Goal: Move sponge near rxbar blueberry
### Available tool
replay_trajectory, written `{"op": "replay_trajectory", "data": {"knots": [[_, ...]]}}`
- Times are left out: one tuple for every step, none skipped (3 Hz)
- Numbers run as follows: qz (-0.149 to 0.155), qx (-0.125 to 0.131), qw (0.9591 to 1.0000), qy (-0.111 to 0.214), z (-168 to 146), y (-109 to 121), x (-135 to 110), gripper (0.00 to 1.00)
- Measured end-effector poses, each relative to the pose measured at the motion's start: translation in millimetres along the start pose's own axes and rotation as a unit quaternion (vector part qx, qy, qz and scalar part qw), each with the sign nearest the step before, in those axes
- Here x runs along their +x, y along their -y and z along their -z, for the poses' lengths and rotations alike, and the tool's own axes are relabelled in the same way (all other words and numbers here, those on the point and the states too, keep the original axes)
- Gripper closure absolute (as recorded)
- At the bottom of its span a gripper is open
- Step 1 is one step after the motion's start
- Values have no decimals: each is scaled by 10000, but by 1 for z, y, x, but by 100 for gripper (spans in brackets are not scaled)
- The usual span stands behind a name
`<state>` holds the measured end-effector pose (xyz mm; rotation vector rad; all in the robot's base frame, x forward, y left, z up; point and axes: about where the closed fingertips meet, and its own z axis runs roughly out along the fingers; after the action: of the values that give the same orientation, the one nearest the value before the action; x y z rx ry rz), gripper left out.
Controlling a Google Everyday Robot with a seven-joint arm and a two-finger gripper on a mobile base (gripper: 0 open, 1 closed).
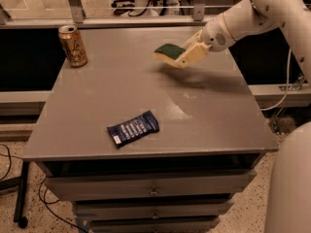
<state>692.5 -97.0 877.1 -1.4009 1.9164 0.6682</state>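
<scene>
Where the gripper (181, 58) hangs above the table (218, 123), its cream fingers (193, 55) clamp the green-topped foam sponge (168, 50).

Claw (181, 58) aloft, pinching sponge (167, 50); arm reaching in from right.

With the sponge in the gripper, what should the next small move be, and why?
Probably carry the sponge toward the front of the table, where the rxbar blueberry lies: the gripper holds it raised near the far edge, well apart from the bar.
</scene>
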Motion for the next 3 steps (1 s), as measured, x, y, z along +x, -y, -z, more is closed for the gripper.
{"op": "replay_trajectory", "data": {"knots": [[412, -468, 9979, -170, 18, -61, 12, 100], [781, -680, 9938, -416, 28, -108, 32, 100], [1046, -834, 9895, -546, 31, -145, 47, 100]]}}
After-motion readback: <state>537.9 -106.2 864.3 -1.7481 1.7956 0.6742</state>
